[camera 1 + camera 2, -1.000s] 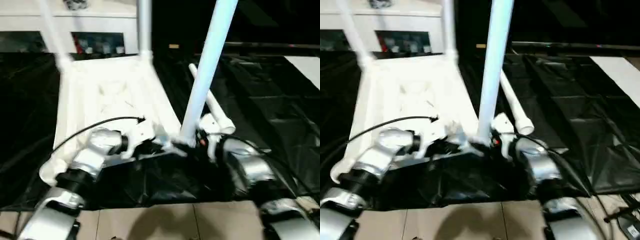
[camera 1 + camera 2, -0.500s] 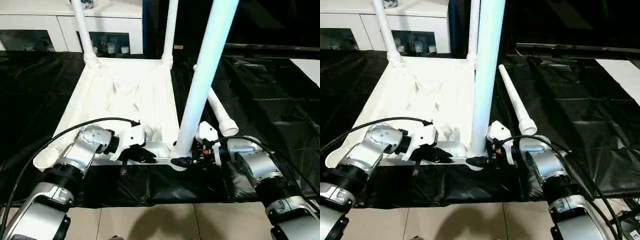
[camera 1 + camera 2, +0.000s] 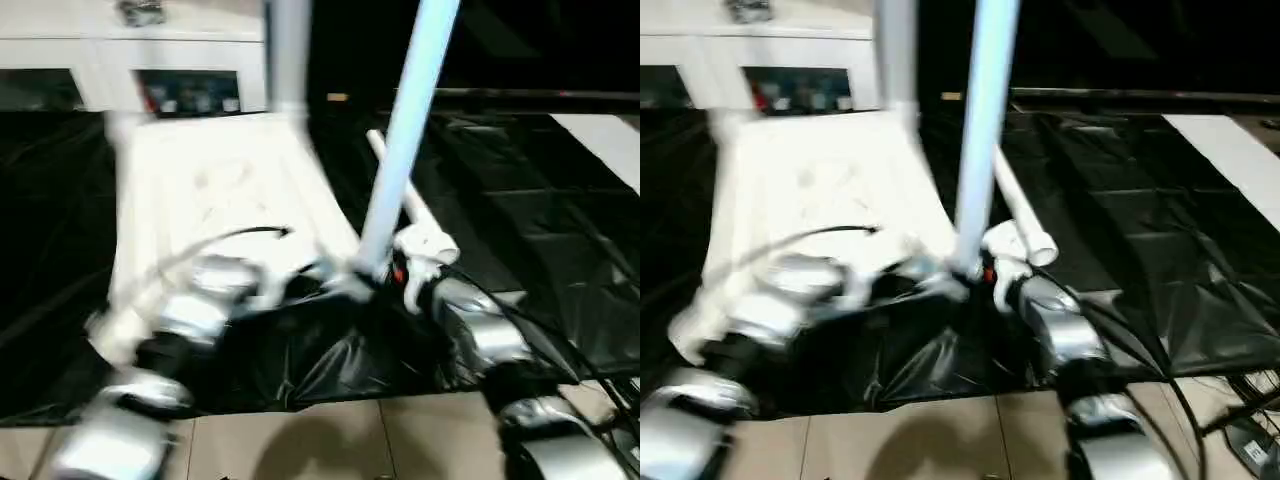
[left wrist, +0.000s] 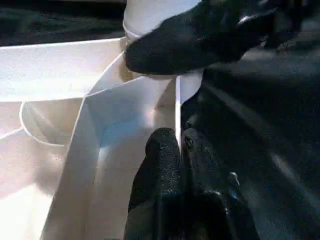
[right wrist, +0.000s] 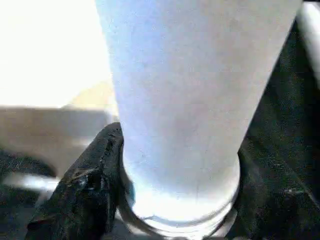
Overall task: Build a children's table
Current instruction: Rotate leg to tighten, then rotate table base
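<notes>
The children's table top [image 3: 220,190] lies upside down on the black-draped table, with a white leg [image 3: 288,60] standing in a far corner socket. Another leg [image 3: 405,130] stands upright in the near right corner socket. My right gripper [image 5: 180,200] clasps the base of this leg [image 5: 190,100], with one black finger [image 5: 90,185] on each side of it. My left gripper [image 4: 177,145] is shut on the thin near rim of the top [image 4: 125,125], just beside that socket. A loose leg [image 3: 415,215] lies on the black cloth behind my right gripper.
A white glass-door cabinet [image 3: 150,70] stands behind the black-draped table [image 3: 560,230]. The tiled floor [image 3: 330,440] shows in front of the table's near edge. Cables [image 3: 1240,420] lie on the floor at the right.
The head camera has swung and the picture is blurred. Both grippers have shifted a little, the left on the rim and the right at the near leg's base.
</notes>
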{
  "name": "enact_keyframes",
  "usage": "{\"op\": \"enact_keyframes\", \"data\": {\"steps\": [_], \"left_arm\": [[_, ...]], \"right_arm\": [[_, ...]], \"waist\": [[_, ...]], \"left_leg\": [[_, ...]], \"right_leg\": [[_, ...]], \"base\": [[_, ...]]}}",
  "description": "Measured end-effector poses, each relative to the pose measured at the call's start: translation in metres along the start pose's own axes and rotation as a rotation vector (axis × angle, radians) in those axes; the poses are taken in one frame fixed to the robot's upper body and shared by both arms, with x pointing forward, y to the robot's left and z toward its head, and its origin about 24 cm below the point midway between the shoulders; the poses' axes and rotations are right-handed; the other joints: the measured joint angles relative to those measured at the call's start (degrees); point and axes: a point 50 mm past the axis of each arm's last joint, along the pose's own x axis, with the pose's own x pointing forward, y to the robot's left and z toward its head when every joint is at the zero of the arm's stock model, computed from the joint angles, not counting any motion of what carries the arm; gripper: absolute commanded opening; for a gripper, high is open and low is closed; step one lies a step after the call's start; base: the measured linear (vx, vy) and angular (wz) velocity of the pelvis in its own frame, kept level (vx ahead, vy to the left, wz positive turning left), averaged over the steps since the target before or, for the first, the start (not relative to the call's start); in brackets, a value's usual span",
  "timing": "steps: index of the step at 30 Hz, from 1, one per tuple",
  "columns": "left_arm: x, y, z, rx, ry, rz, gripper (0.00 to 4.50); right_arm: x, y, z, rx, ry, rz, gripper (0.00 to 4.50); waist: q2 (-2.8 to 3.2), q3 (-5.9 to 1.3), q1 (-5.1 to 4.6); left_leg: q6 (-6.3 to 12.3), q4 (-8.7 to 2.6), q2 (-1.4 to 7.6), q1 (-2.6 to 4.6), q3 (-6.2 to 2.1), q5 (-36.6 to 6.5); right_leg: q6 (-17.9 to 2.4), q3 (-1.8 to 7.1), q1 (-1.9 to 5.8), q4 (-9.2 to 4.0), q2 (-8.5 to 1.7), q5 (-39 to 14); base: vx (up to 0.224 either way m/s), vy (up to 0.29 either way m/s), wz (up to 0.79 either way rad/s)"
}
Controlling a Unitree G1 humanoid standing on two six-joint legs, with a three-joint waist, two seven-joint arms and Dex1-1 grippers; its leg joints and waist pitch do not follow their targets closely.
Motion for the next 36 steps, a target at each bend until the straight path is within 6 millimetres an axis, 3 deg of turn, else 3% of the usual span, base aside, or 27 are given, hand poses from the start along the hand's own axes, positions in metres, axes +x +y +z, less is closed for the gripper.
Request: {"op": "enact_keyframes", "data": {"steps": [3, 4, 5, 7, 15, 20, 21, 22, 30, 33, 36], "left_arm": [[0.003, -0.003, 0.003, 0.000, 0.000, 0.034, 0.00], [0.004, -0.004, 0.003, 0.002, -0.001, 0.037, 0.00], [0.004, -0.004, 0.003, 0.002, -0.001, 0.037, 0.00], [0.004, -0.004, 0.004, 0.004, 0.000, 0.037, 0.00], [0.005, -0.005, 0.005, 0.012, 0.000, 0.047, 0.00], [0.008, -0.010, 0.011, 0.024, -0.013, 0.035, 0.00], [0.009, -0.011, 0.012, 0.025, -0.014, 0.032, 0.27], [0.008, -0.010, 0.012, 0.021, -0.015, 0.036, 0.55], [0.009, -0.009, 0.016, -0.030, -0.075, 0.075, 0.95], [-0.005, 0.006, 0.021, -0.025, -0.122, 0.170, 0.95], [-0.040, 0.033, 0.034, -0.005, -0.166, 0.310, 0.95]], "right_arm": [[0.003, 0.002, 0.002, -0.001, -0.012, -0.053, 2.70], [0.003, 0.002, 0.002, -0.002, -0.018, -0.055, 3.05], [0.003, 0.002, 0.002, 0.003, -0.020, -0.057, 3.05], [0.003, 0.002, 0.001, 0.012, -0.023, -0.059, 3.46], [0.005, 0.002, 0.003, -0.039, -0.016, -0.066, 3.61], [-0.018, -0.014, 0.005, -0.139, -0.015, -0.005, 3.61], [-0.024, -0.016, 0.004, -0.158, -0.010, 0.024, 3.67], [-0.030, -0.020, 0.005, -0.167, -0.003, 0.053, 3.71], [-0.062, -0.031, 0.015, -0.202, -0.005, 0.245, 3.71], [-0.075, -0.035, 0.014, -0.208, 0.041, 0.307, 3.71], [-0.078, -0.032, 0.008, -0.191, 0.089, 0.336, 3.71]], "waist": [[0.03, -0.01, 0.23], [0.04, -0.02, 0.22], [0.04, -0.02, 0.19], [0.05, -0.02, 0.17], [0.08, 0.02, 0.31], [-0.05, 0.11, 1.31], [-0.05, 0.11, 1.53], [-0.07, 0.12, 1.56], [-0.19, 0.32, 1.46], [-0.12, 0.39, 1.36], [-0.03, 0.42, 0.90]], "left_leg": [[-0.01, -0.20, 0.01, -0.01, -0.03, 0.00], [-0.01, -0.23, 0.01, -0.02, -0.03, 0.00], [-0.01, -0.24, 0.00, -0.03, -0.02, 0.00], [0.00, -0.23, -0.01, -0.04, -0.01, -0.01], [0.00, -0.23, -0.01, -0.10, -0.02, -0.01], [0.15, -0.24, -0.03, -0.22, 0.01, -0.12], [0.21, -0.24, -0.03, -0.22, 0.02, -0.15], [0.28, -0.24, -0.03, -0.38, 0.07, -0.18], [0.29, -0.19, -0.01, -0.50, 0.05, -0.18], [0.30, -0.19, 0.02, -0.53, 0.01, -0.18], [0.29, -0.19, 0.06, -0.52, 0.00, -0.18]], "right_leg": [[0.02, -0.04, -0.07, 0.01, 0.04, 0.00], [0.04, -0.04, -0.07, -0.01, 0.04, -0.01], [0.04, -0.04, -0.07, -0.03, 0.03, -0.01], [0.02, -0.03, -0.07, -0.05, 0.03, 0.00], [0.02, -0.03, -0.15, -0.06, 0.02, 0.00], [-0.07, -0.03, -0.26, -0.13, 0.00, 0.04], [-0.05, -0.02, -0.26, -0.16, -0.01, 0.03], [-0.04, 0.00, -0.25, -0.17, -0.01, 0.02], [-0.04, -0.03, -0.31, -0.17, 0.01, 0.02], [-0.05, -0.06, -0.33, -0.17, 0.03, 0.02], [-0.06, -0.08, -0.35, -0.14, 0.07, 0.03]], "base": [[0.000, 0.000, 0.00], [0.000, 0.000, 0.00], [0.000, 0.000, 0.00], [0.000, 0.000, 0.00], [0.000, 0.000, 0.00], [0.000, 0.000, 0.00], [0.000, 0.000, 0.00], [0.000, 0.000, 0.00], [0.000, 0.000, 0.00], [0.000, 0.000, 0.00], [0.000, 0.000, 0.00]]}}
